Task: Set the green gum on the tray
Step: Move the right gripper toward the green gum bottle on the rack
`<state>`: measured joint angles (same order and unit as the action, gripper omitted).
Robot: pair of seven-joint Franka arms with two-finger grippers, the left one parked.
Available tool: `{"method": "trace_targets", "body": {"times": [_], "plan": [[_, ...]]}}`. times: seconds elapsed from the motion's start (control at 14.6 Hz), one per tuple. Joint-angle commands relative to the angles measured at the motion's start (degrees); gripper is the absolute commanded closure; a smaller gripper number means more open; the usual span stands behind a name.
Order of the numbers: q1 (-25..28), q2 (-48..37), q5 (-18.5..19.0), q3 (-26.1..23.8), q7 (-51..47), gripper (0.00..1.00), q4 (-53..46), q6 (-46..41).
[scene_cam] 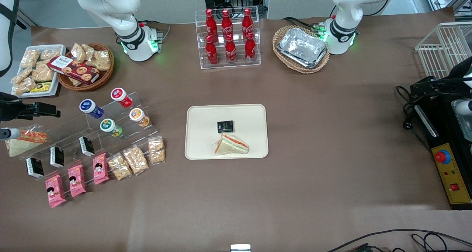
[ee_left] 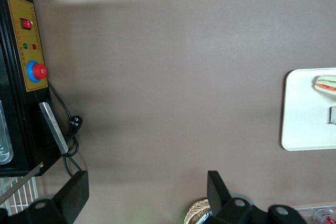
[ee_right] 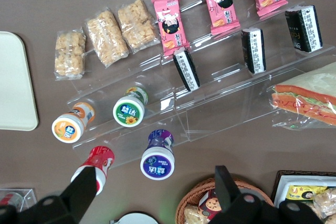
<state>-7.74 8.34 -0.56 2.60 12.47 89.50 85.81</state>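
Green gum (ee_right: 129, 110) stands untouched on its clear stand (ee_right: 210, 103), so the hand (ee_right: 152, 195), fingers apart above it, should descend squarely between orange-lidded (ee_right: 71, 126) and blue-lidded (ee_right: 157, 158) bottles.

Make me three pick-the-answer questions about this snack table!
1. Where is the small green-lidded gum bottle? A cream rectangular tray B clear plastic stepped rack C wicker basket
2. How many red cola bottles? A four B six C eight
3. The end effector above the rack is: A open B shut on gum C shut on sandwich
B: it stands on the rack. B: six fill the clear stand. A: its fingers are apart, holding nothing.
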Motion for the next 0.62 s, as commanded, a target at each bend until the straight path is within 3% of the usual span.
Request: {"method": "trace_targets", "body": {"times": [0.0,0.27,0.55], "plan": [[0.00,0.01,-0.23,0.13,0.01,0.00,-1.17,-1.53],[0.18,-0.34,-0.23,-0.13,0.01,0.00,-1.35,-1.61],[1.48,-3.59,-3.13,-0.05,-4.27,0.00,-0.21,-5.57]]}}
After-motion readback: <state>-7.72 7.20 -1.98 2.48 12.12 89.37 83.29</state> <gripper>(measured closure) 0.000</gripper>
